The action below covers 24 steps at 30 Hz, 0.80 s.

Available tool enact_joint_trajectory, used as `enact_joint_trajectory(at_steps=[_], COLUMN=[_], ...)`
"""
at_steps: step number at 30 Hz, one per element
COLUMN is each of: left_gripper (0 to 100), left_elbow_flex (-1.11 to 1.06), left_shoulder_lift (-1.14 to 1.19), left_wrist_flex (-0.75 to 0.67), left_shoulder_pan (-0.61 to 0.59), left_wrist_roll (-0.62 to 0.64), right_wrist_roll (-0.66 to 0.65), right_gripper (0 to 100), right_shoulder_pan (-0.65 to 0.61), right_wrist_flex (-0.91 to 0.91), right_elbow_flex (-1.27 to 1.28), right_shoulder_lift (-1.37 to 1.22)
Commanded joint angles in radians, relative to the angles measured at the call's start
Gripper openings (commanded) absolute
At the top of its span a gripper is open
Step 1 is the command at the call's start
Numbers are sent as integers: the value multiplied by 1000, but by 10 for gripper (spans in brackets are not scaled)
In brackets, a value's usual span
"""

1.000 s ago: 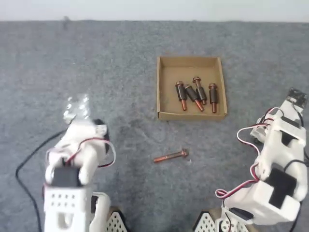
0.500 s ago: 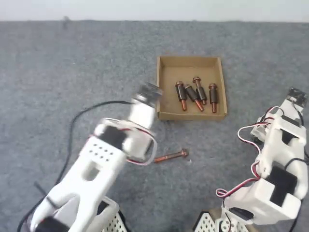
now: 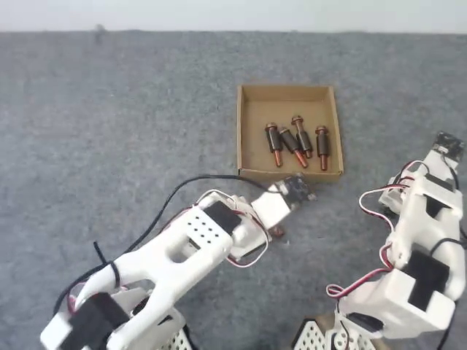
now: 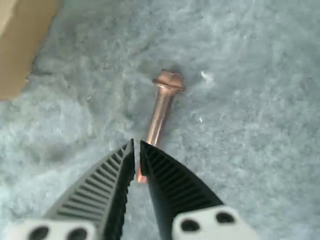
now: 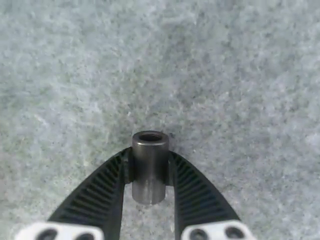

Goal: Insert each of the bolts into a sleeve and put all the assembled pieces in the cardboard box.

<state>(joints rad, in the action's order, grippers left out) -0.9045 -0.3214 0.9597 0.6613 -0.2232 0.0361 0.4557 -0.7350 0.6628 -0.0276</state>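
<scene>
Swung across from the near left corner of the table (image 3: pixel 109 109), the left arm (image 3: pixel 182 251) now stretches toward the middle, where a second ago it reached straight ahead over the left side; its gripper (image 4: pixel 136 150) has arrived over the loose bolt (image 4: pixel 162 107), which has not shifted and lies flat on the grey cover a little nearer than the cardboard box (image 3: pixel 288 175); in the left wrist view the jaws stand almost together, only a thin slit between them, gripping nothing, their tips over the threaded end of the bolt while its flanged head points away; to my eye they would have to spread before they could close round the shank, so the pick-up looks lined up but not begun; by the near right edge the right arm (image 3: pixel 419 248) has kept its pose through all three high views, and its gripper (image 5: pixel 150 152) is clamped on a dark sleeve (image 5: pixel 149 170), bore open and facing away from the wrist, above bare cover; that seems to be the waiting partner for this last bolt; farther off, the box has not budged and four assembled pieces (image 3: pixel 298 146) lie side by side inside it; judged from this, one bolt and one sleeve remain to be joined and dropped in with the rest.
</scene>
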Motion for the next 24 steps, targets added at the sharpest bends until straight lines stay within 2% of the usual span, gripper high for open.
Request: enact_joint_trajectory(at_steps=[1, 6, 15, 24], left_gripper=[65, 160, 152, 152], left_elbow_flex=[48, 47, 61, 228], left_shoulder_lift=[-3, -2, 117, 301], left_wrist_flex=[-44, -81, -164, -117], left_shoulder_pan=[18, 15, 18, 20], left_wrist_roll=[-35, -34, -38, -34], right_wrist_roll=[6, 5, 5, 5], right_gripper=[6, 6, 6, 6], right_shoulder_pan=[-19, -35, -35, -35], right_wrist_flex=[7, 5, 5, 5], right_elbow_flex=[-52, -52, -52, -52], right_shoulder_lift=[7, 7, 7, 7])
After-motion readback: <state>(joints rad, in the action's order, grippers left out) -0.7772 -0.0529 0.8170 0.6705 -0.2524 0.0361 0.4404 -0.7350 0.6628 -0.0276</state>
